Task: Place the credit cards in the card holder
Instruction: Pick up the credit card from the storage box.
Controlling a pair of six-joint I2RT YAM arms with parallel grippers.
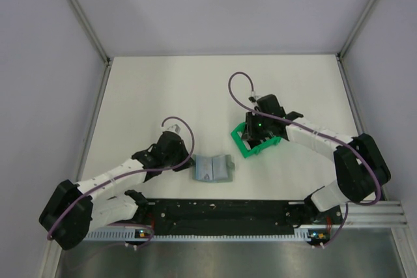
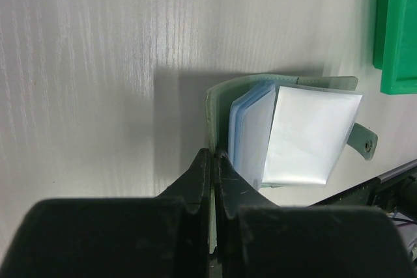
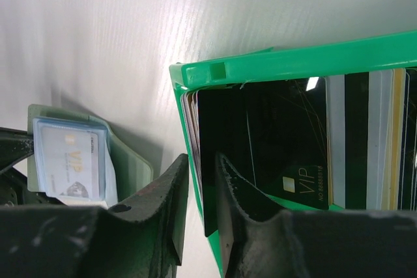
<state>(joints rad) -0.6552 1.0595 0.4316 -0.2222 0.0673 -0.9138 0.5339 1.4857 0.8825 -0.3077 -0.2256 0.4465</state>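
Observation:
The card holder [image 1: 214, 168] lies open on the table, grey-green with light blue sleeves [image 2: 251, 135] fanned up. My left gripper [image 2: 215, 154] is shut on the edge of its cover, also seen from above [image 1: 188, 160]. A whitish VIP card [image 3: 70, 161] sits in one sleeve. Several credit cards [image 3: 365, 141] stand in the bright green bin [image 1: 242, 144]. My right gripper [image 3: 202, 159] reaches into the bin [image 1: 259, 133]. Its jaws are narrowly open, straddling the bin's left wall and the edge of a black VIP card [image 3: 260, 128].
The green bin's rim [image 3: 293, 63] stands right of the wallet, its corner also in the left wrist view [image 2: 394, 30]. A black rail [image 1: 221, 209] runs along the near table edge. White walls enclose the table on three sides.

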